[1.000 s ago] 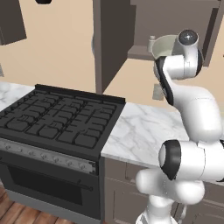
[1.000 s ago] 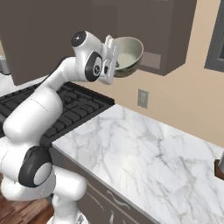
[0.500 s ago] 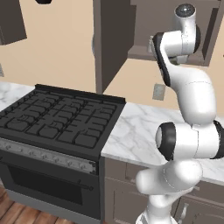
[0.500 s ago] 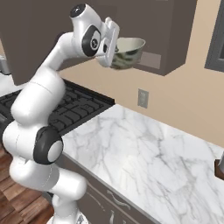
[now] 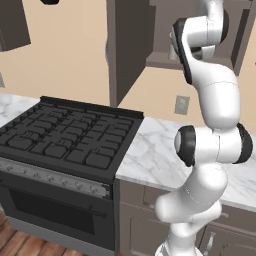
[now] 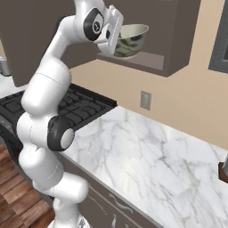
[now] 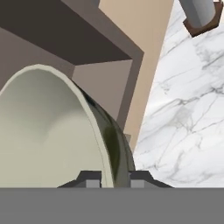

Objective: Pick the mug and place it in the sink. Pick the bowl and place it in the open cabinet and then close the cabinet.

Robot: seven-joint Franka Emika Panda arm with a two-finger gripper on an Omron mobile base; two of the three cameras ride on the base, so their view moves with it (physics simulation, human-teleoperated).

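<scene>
The cabinet (image 6: 147, 40) hangs open high on the wall, its floor edge running from about 12 o'clock to 2 o'clock in the right base view, with its door (image 5: 125, 45) swung out toward the stove (image 5: 70, 145) in the left base view. Below it the marble counter (image 6: 147, 156) lies wide and bare between the stove at 9 o'clock and a small dark stand (image 6: 222, 171) at the far 3 o'clock edge. Between the cabinet's underside and the counter there is tall open wall, with just an outlet (image 6: 145, 99) on it.

My gripper (image 6: 116, 41) is up at 12 o'clock, level with the cabinet's front lip. I hold the bowl (image 6: 130, 39) there by its rim, my fingers (image 7: 139, 180) narrow, one on either side of the thin wall. The bowl sits at the cabinet mouth, over the floor's front edge; I cannot tell whether its base touches the floor.
</scene>
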